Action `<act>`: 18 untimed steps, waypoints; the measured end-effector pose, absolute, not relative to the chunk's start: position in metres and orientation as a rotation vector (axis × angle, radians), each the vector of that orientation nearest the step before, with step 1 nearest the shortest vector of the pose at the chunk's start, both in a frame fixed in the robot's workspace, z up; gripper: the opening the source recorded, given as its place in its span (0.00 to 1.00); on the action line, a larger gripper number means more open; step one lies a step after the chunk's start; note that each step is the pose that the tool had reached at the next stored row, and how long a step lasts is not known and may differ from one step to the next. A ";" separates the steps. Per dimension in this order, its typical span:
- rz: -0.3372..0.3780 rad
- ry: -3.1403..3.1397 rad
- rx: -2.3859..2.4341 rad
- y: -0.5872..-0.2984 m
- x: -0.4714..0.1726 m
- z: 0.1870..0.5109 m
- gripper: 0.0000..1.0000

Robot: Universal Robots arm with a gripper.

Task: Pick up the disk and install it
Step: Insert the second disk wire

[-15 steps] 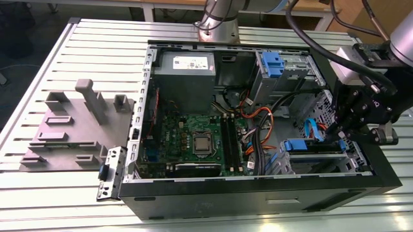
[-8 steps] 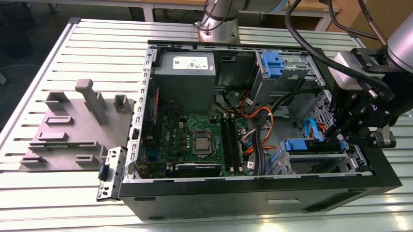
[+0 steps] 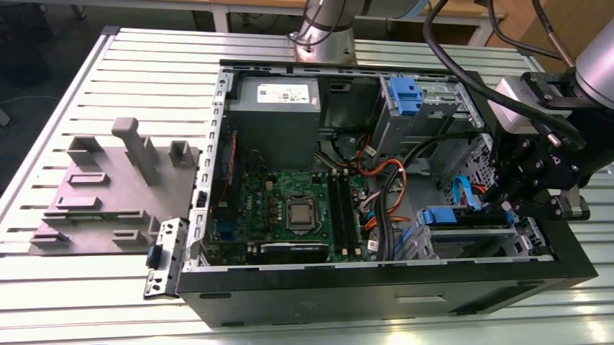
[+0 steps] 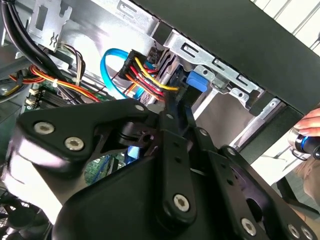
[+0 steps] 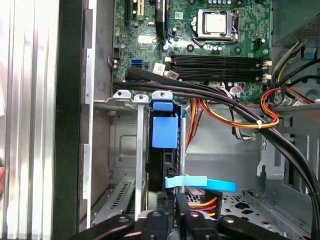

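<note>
Our fingers (image 5: 172, 207) reach down into the open case (image 3: 384, 287), and their tips meet close together at the cabled end of the disk (image 5: 164, 150). We cannot tell whether they actually pinch the disk or only press against it. In the second wrist view the black fingers (image 4: 175, 117) run up to the bundle of red, yellow and black wires (image 4: 145, 75) plugged in beside a blue tab (image 4: 197, 81).

The disk stands on edge in the metal drive cage (image 5: 122, 145), slotted between the cage's uprights, with its blue rail (image 5: 164, 131) facing us and a light-blue ribbon cable (image 5: 200, 183) crossing just in front of the fingertips. In the exterior view the gripper (image 3: 513, 205) hangs over that cage, which sits in the corner of the case by the bench's near edge, on the exterior view's right; the disk's blue rail (image 3: 451, 215) shows there just beside the fingers.

The motherboard (image 3: 287, 208) lies flat in the middle of the case, the grey power supply (image 3: 273, 97) toward the far side. A grey fixture (image 3: 106, 194) rests on the slatted bench (image 3: 57, 122), right beside the case.
</note>
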State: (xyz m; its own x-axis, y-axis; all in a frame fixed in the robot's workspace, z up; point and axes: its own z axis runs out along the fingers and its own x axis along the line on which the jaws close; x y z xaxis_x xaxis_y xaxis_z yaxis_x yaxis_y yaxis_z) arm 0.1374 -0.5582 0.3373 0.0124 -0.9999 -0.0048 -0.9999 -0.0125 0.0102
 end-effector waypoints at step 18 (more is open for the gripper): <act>-0.014 -2.184 2.249 -0.557 0.143 0.335 0.24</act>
